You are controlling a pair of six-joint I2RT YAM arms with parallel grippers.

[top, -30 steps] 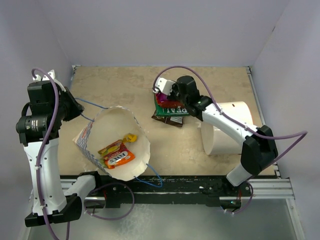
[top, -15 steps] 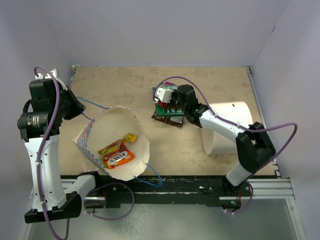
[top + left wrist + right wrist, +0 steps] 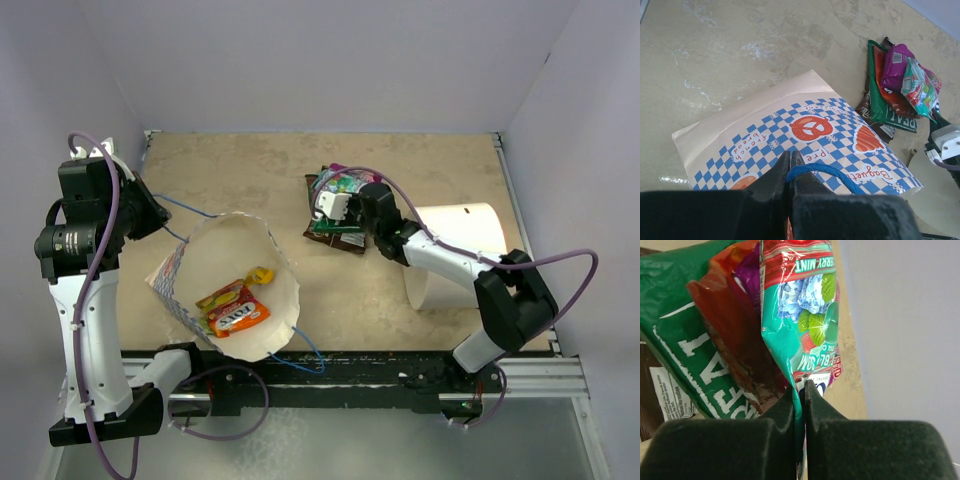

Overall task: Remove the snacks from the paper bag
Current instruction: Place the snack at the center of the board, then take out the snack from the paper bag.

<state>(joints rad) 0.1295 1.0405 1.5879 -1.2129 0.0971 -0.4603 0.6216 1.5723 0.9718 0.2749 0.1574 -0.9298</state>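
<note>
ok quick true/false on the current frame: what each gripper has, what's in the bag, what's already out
1. The left gripper is shut on the blue string handle of the paper bag. True.
2. The right gripper is open and empty. False: it is shut on the teal mint packet.
3. The paper bag is empty. False: an orange packet lies inside it.
4. A dark green packet lies outside the bag. True.

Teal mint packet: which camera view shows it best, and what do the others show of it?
Right wrist: the teal mint packet runs down the middle of the frame, its edge pinched in the right hand, print legible. Left wrist shows it small atop the snack pile. Top external shows only a small patch beside the hand.
</note>
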